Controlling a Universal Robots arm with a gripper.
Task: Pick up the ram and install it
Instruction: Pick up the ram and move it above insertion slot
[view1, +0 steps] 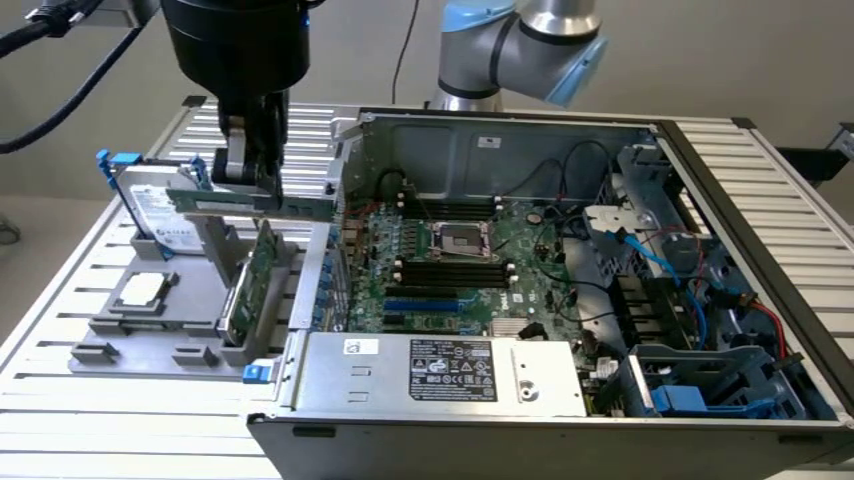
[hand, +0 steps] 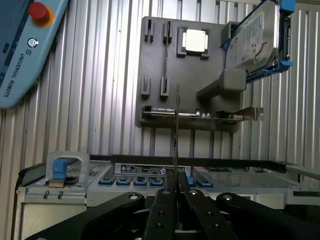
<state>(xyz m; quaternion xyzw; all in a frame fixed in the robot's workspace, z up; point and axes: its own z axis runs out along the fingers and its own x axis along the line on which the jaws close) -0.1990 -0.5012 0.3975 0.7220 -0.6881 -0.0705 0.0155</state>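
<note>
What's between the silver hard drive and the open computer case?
In the exterior view, a green card stands on edge in a gray holder there; above it the gripper holds the ram.

Everything here rests on a table (view1: 754, 185) of silvery aluminium slats, long parallel ribs with dark grooves between them, reaching towards both sides of the exterior view. Behind it stands a plain, matte, pale grey wall (view1: 727, 55). Past the table's edge on the exterior view's left lies a pale, off-white floor (view1: 47, 190) (or so it reads from here). The light is soft and even, with a mild sheen on the slats and faint shadows. A dark shape (view1: 838, 150) juts in at the exterior view's right edge.
</note>
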